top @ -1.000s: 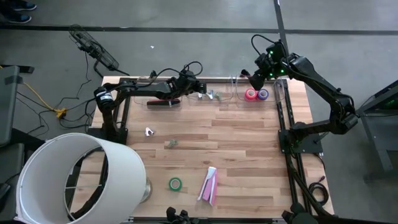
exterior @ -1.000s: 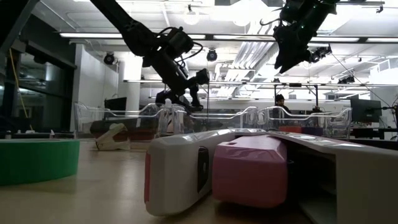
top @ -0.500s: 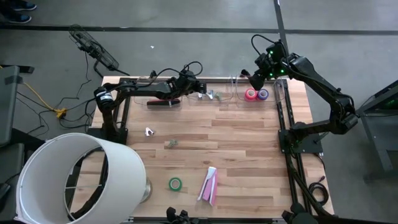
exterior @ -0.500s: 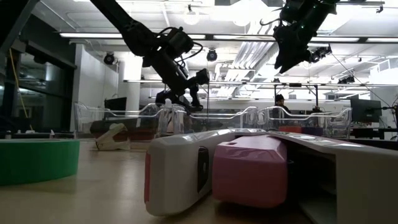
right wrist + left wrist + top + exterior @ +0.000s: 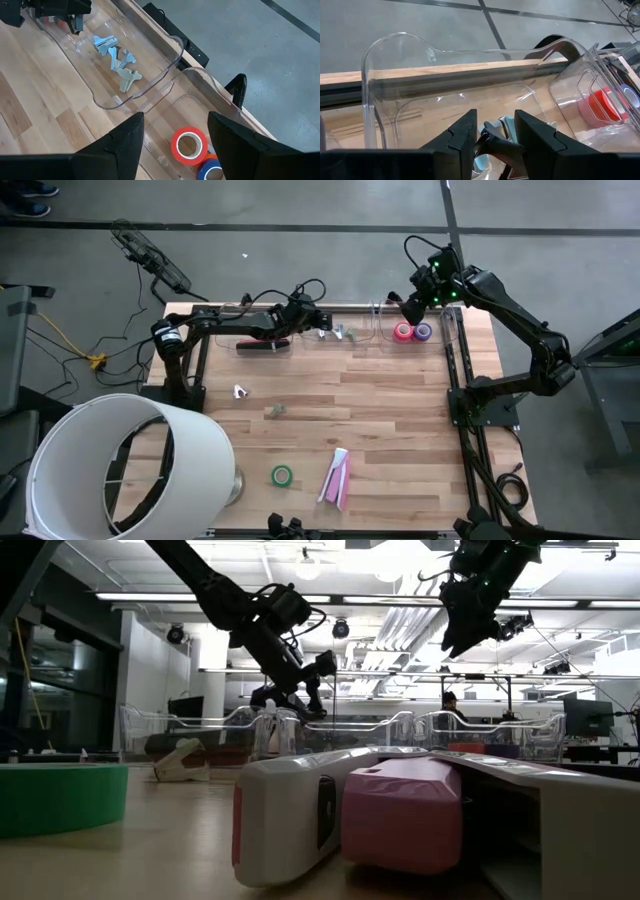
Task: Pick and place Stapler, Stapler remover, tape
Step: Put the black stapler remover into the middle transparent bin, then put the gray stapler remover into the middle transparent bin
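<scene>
Mostly clear plastic bins (image 5: 150, 90), ring-shaped tape (image 5: 189, 145).

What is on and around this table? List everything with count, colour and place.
Table: one, light wood.
Clear trays: three, in a row along the far edge.
Dark stapler: one, left tray.
Tray staple removers: several, pale blue-green, middle tray.
Tray tape rolls: two seen, red-orange and purple, right tray.
Green tape roll: one, near edge.
Loose staplers: pink and white, together beside the green roll.
Loose staple removers: two, white and grey, left half.
White drum: one, near-left corner.
Left gripper: above the middle tray.
Right gripper: open, raised by the right tray.
</scene>
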Tool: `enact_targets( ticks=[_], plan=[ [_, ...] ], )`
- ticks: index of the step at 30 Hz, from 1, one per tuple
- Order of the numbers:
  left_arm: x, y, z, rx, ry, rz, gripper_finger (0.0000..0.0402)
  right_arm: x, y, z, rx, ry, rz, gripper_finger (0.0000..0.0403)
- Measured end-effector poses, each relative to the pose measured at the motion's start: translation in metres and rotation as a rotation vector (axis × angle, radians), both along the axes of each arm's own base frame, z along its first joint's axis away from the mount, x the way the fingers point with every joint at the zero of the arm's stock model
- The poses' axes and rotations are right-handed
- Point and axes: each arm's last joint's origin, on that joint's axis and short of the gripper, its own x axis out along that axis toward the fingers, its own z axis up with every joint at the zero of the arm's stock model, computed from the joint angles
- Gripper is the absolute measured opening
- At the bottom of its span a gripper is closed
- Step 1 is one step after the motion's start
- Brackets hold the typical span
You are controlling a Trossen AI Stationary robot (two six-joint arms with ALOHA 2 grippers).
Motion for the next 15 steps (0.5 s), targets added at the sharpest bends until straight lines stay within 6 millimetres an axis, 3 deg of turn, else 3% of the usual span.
enact_targets(
  ticks=[15],
  plan=[
    [0.0000,0.0000,0.0000,0.000,0.000,0.000,0.0147,0.0000,0.0000,0.0001,0.000,0.000,0.000,0.0211]
  ],
)
